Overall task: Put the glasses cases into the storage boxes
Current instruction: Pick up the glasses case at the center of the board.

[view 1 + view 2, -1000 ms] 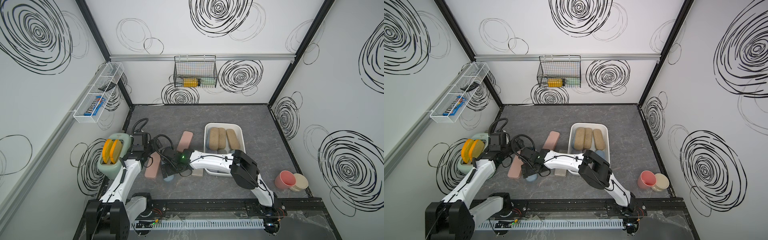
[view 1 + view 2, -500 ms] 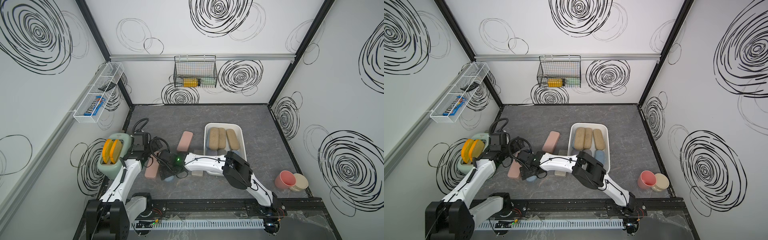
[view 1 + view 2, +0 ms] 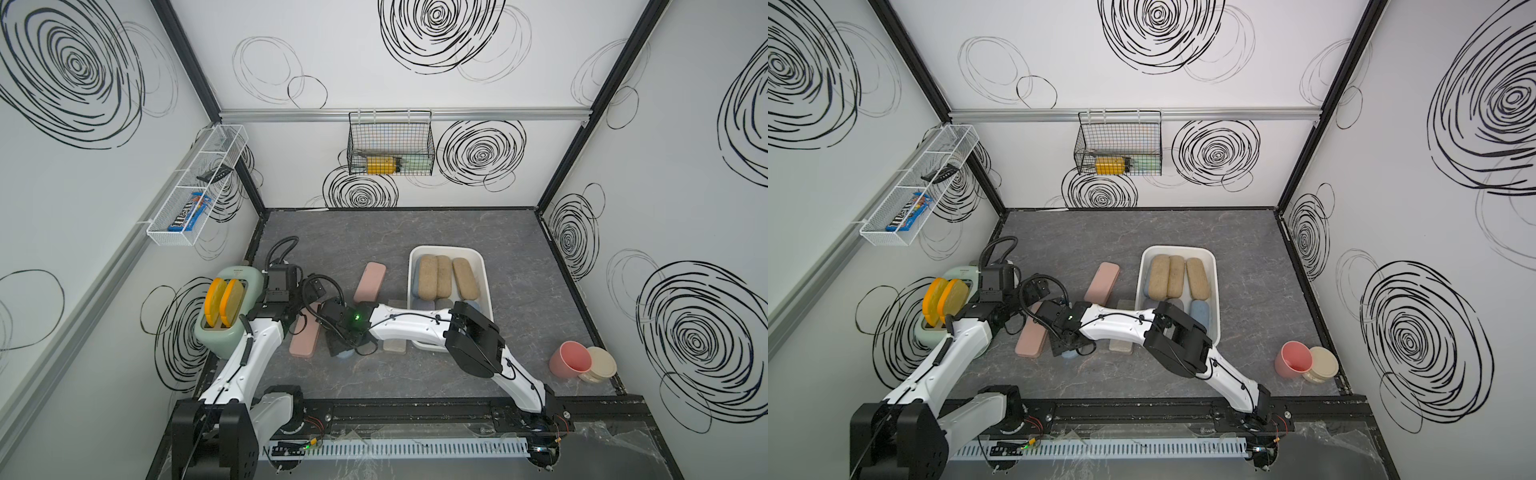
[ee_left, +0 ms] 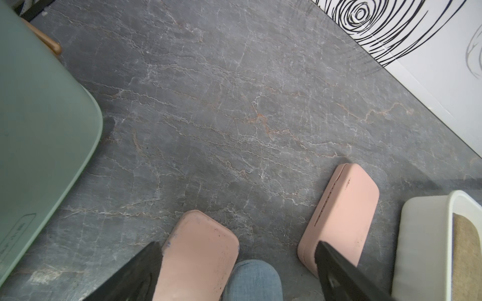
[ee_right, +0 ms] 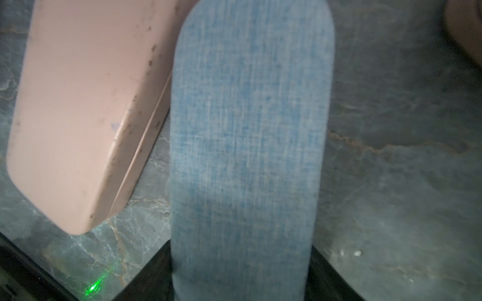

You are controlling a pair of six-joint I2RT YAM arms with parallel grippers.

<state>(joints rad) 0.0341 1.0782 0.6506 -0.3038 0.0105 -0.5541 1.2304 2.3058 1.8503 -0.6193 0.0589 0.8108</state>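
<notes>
**Both top views**
- Storage box (image 3: pixel 446 248): white, on the counter (image 3: pixel 374 232). It holds three tan cases (image 3: pixel 440 276) side by side at its far end. Bluish cases (image 3: pixel 471 306) lie at its near end, partly hidden by the right arm (image 3: pixel 415 328).
- Pink case (image 3: pixel 369 282): on the counter just beside the box, on the side facing the toaster (image 3: pixel 226 328).
- Second pink case (image 3: pixel 304 338): same side, well apart from the box.
- Blue case (image 3: pixel 345 354): between the second pink case and the box. You see only one end of it under the right gripper (image 3: pixel 340 338).
- Pale case (image 3: pixel 394 345): by the box's near corner, mostly under the right arm.
- Left gripper (image 3: pixel 316 291): over the counter between toaster and box.
- From up here you cannot read how either gripper's jaws stand.

**Left wrist view**
- This view settles the left gripper. Its fingers (image 4: pixel 135 271) stand wide apart with nothing held between them.
- Below them lie the second pink case (image 4: pixel 198 255) and, just beside it, the blue case's rounded end (image 4: pixel 253 278).
- The pink case (image 4: pixel 344 213) lies nearer the box corner (image 4: pixel 422 234), where one tan case (image 4: pixel 467 255) shows.

**Right wrist view (blurred)**
- The blue case (image 5: pixel 247 143) runs lengthwise down the middle, on the counter outside the box.
- One dark finger of the right gripper sits close against each long side. You cannot tell whether the fingers (image 5: pixel 156 281) press on the case.
- The second pink case (image 5: pixel 83 104) lies just beside the blue case.
</notes>
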